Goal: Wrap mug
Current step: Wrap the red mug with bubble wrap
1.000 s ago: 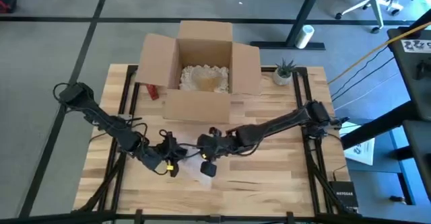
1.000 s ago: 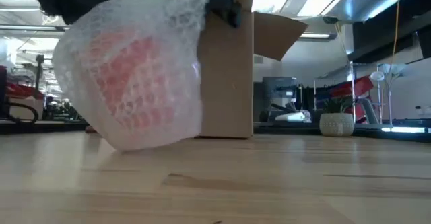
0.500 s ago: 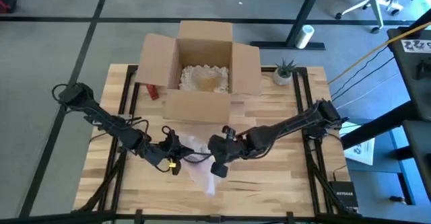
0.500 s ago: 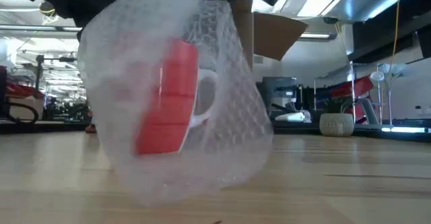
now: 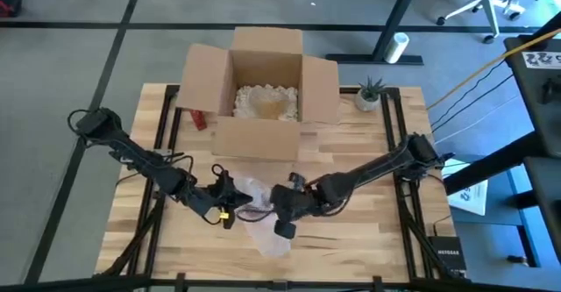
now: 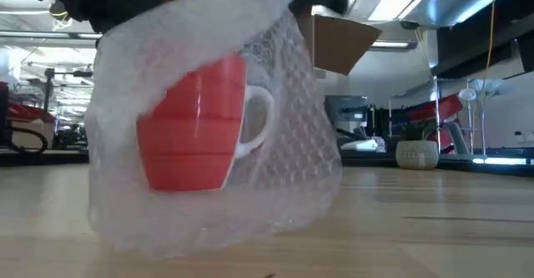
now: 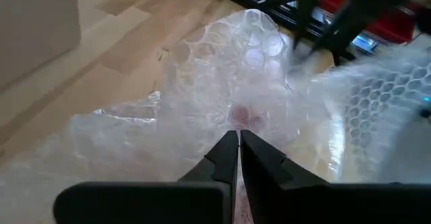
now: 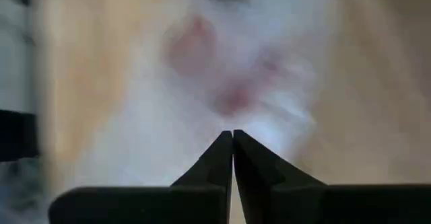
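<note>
Tabletop (image 5: 351,231): open cardboard box (image 5: 263,90) at the far edge, holding crumpled packing paper. Bubble wrap sheet (image 6: 292,144) near the front centre, draped loosely around a red mug (image 6: 196,123); mug upright, white handle visible. Left end effector (image 7: 238,147): fingers closed, pinching the wrap. Right end effector (image 8: 232,143): fingers pressed together on the wrap's opposite side.

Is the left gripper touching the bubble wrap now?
Touching. In the left wrist view the left gripper has its fingertips closed on the bubble wrap, pinching the sheet.
</note>
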### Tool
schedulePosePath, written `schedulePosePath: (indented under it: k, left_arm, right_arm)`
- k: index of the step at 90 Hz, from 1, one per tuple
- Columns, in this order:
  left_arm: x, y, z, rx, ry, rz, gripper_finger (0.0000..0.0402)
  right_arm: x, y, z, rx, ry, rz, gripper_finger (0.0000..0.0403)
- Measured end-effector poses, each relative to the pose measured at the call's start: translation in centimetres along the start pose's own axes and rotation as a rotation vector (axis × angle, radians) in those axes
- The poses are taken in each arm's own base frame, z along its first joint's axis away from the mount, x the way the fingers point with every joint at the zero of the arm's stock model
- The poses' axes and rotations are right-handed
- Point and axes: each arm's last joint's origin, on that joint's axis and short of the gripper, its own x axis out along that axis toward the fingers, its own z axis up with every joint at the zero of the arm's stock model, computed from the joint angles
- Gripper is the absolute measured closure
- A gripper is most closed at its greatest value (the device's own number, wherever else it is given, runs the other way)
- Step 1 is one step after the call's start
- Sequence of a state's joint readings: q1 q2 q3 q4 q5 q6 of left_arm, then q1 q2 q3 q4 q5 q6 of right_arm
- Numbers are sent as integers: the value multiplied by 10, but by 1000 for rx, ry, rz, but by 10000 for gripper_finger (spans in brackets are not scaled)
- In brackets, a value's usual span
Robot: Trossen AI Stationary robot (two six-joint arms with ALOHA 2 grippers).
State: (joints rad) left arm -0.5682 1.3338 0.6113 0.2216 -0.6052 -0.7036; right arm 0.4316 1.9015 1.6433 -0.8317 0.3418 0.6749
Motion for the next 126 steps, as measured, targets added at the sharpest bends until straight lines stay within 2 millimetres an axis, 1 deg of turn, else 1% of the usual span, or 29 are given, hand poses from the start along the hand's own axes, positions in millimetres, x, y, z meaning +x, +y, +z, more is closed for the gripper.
schedulePosePath:
  k: [9, 15, 20, 28, 36, 42, 47, 54, 62, 67, 71, 78, 83, 86, 90, 94, 99, 107, 118, 126]
  left_arm:
    - [0, 0, 0, -2, 0, 0, 402]
    - [0, 0, 0, -2, 1, -1, 402]
    - [0, 0, 0, -2, 1, -1, 402]
    - [0, 0, 0, -2, 1, -2, 402]
    - [0, 0, 0, -2, 8, -9, 402]
    - [0, -1, -1, -2, 25, -28, 402]
    - [0, -1, -1, 1, 34, -39, 402]
    - [-1, -2, -2, 9, 44, -52, 402]
    - [-2, -4, -3, 19, 49, -61, 402]
    - [-2, -4, -4, 22, 51, -64, 402]
    - [-3, -5, -4, 24, 52, -67, 402]
    - [-3, -5, -5, 25, 53, -68, 402]
    - [-3, -5, -4, 24, 52, -67, 402]
    - [-3, -5, -4, 23, 52, -66, 402]
    - [-2, -4, -4, 21, 50, -62, 402]
    - [-1, -3, -3, 18, 48, -59, 402]
    - [0, -2, -2, 16, 46, -53, 402]
    - [2, 1, 0, 9, 40, -39, 402]
    - [4, 4, 2, 4, 36, -22, 402]
    - [6, 6, 3, 9, 38, -16, 402]
  right_arm:
    - [-15, -4, -12, 38, 76, -57, 403]
    - [-19, 2, -23, 37, 121, -56, 403]
    - [-20, 11, -31, 20, 131, -18, 403]
    - [-19, 31, -47, -3, 129, 106, 403]
    - [-16, 48, -68, 0, 115, 184, 403]
    - [-10, 55, -87, 36, 111, 201, 403]
    - [-5, 56, -108, 67, 122, 177, 403]
    - [-3, 51, -136, 121, 142, 140, 403]
    - [-14, 36, -161, 190, 145, 146, 403]
    - [-22, 21, -175, 219, 152, 156, 403]
    - [-28, 5, -185, 239, 152, 163, 403]
    - [-41, -27, -193, 310, 123, 176, 403]
    - [-47, -50, -195, 390, 90, 181, 403]
    - [-49, -61, -193, 440, 75, 190, 403]
    - [-48, -68, -187, 485, 40, 222, 403]
    - [-47, -68, -178, 468, -14, 264, 403]
    - [-44, -62, -164, 412, -90, 308, 403]
    - [-35, -44, -138, 310, -176, 363, 403]
    - [-19, -14, -109, 149, -197, 362, 403]
    - [-9, 9, -95, 50, -180, 379, 403]
